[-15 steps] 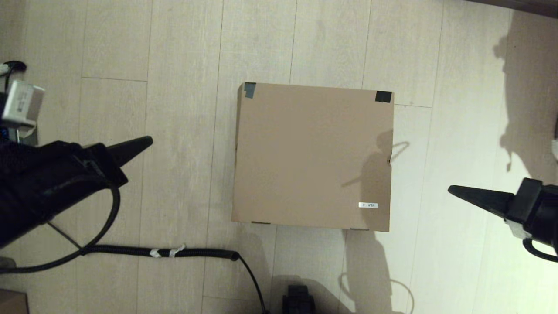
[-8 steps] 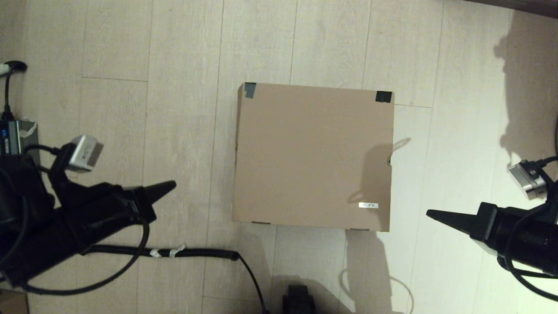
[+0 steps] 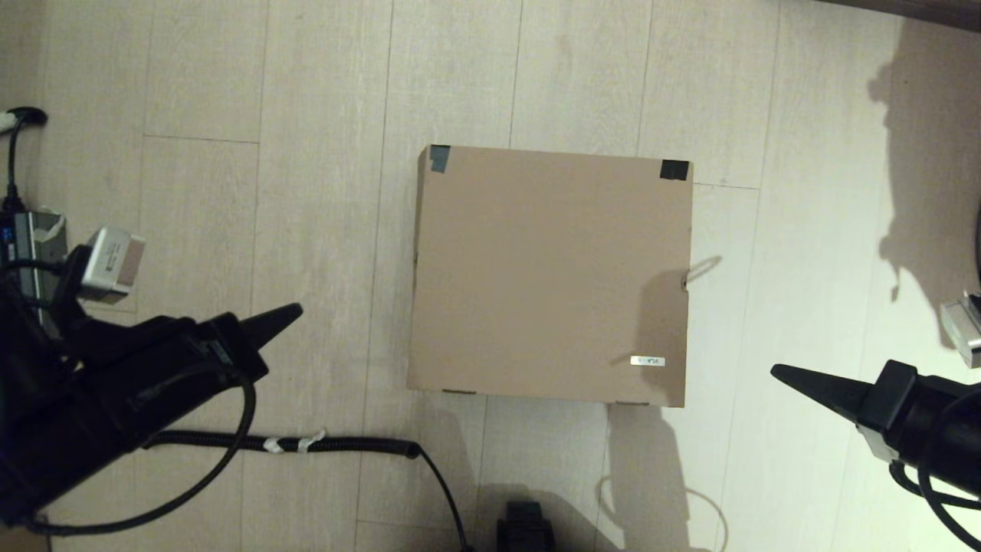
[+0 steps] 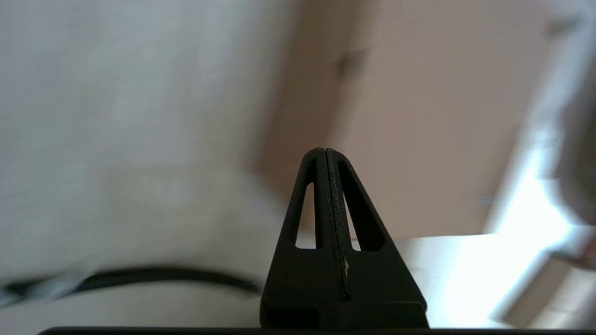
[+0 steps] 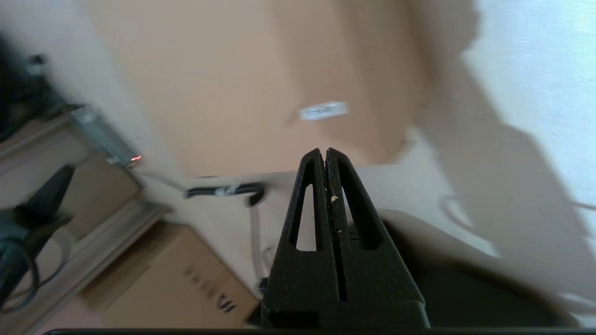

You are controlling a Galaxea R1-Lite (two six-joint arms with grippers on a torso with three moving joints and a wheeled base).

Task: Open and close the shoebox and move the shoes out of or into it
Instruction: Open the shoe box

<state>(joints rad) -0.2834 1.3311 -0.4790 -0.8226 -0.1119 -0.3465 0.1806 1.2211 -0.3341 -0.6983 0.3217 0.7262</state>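
Observation:
The brown cardboard shoebox (image 3: 548,272) lies on the floor with its lid down flat, black tape at its two far corners and a small white label (image 3: 647,360) near its front right corner. The shoes are hidden from every view. My left gripper (image 3: 297,310) is shut and hovers to the left of the box, level with its front half, well apart from it. To the right of the box, near its front corner, my right gripper (image 3: 775,371) is shut with nothing in it. The box also shows in the left wrist view (image 4: 419,116) and in the right wrist view (image 5: 223,79).
A black cable (image 3: 306,443) runs along the floor in front of the box's left side. A dark part of the robot base (image 3: 525,525) sits at the near edge. Another cardboard box (image 5: 177,284) and a power unit (image 3: 31,238) stand off to the left.
The left gripper dropped from beside the box's middle toward its front and then held about there. The right gripper swung in toward the box's front right corner and has now drawn slightly back.

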